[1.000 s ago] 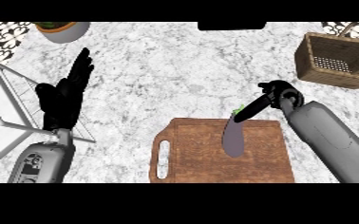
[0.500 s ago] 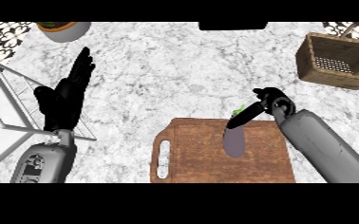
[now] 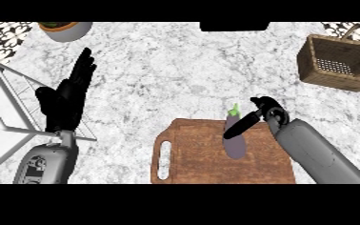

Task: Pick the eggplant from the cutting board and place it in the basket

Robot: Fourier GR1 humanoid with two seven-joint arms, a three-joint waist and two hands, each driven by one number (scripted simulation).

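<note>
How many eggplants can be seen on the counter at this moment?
1. The eggplant lies on the cutting board, near its far edge, with the right hand across its upper half. No other shows, though the right forearm covers part of the board.

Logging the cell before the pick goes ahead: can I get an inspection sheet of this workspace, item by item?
Surface: white-grey marble counter.
Job's things: purple eggplant with a green stem, lying on the brown wooden cutting board; brown woven basket at the far right, apart from the board.
Clutter: grey pot with a plant at the far left; wire rack at the left edge; black object at the far edge.
Hands: right hand with fingers stretched across the eggplant's stem end; left hand open, resting at the left, fingers up.
Cables: nothing seen.
Surroundings: black-and-white patterned surface beyond the counter's far corners.
</note>
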